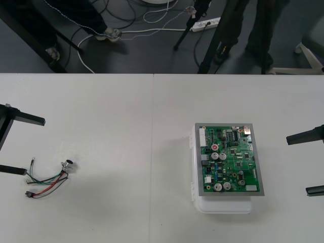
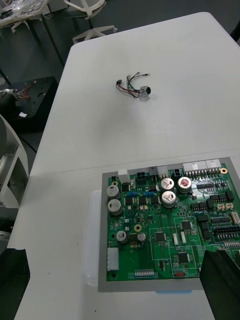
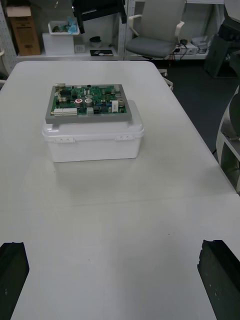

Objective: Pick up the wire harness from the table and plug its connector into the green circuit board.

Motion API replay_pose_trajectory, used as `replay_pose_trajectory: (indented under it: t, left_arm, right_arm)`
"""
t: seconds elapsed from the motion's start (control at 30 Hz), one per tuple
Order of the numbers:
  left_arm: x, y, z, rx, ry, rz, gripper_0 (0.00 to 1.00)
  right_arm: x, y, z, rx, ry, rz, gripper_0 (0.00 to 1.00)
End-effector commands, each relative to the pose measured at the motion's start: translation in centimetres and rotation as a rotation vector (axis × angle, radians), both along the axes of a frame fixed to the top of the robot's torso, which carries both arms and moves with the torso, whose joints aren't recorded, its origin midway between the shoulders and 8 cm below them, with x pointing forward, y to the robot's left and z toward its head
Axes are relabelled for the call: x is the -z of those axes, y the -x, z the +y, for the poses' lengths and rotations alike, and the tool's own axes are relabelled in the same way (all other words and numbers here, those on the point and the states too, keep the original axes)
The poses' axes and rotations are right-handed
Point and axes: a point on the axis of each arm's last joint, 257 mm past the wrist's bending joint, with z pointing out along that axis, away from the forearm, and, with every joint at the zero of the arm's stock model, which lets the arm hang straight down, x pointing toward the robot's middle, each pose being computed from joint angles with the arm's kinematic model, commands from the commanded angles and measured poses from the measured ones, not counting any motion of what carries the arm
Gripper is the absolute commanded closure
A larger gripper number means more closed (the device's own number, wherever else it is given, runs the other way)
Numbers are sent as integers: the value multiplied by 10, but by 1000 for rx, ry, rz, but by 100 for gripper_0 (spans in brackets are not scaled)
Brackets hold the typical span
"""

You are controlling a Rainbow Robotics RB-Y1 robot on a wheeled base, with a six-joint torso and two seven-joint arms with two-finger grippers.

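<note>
Front view: left gripper (image 1: 17, 144) and right gripper (image 1: 309, 163) gape wide, empty, harness (image 1: 48, 178) beside the left.

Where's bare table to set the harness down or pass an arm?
Widest bare patch of the light table: between the small red, black and green wire harness and the green circuit board on its white base. The far strip beyond both is bare too. Crowded: harness beside the open left gripper; narrow gap from board to open right gripper.

table (image 1: 101, 116): plain, light | floor (image 1: 152, 55): dark | cables (image 1: 152, 30): white, black
</note>
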Motion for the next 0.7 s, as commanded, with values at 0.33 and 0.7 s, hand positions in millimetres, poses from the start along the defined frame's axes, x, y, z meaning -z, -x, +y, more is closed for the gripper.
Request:
replay_pose_trajectory:
  t: [0.33, 0.7]
  left_arm:
    - [-8, 11, 9, 27, -54, 19, 0]
    - [-8, 11, 9, 27, -54, 19, 0]
  right_arm:
    - [-5, 3, -10, 17, 53, 21, 0]
    - [-5, 3, -10, 17, 53, 21, 0]
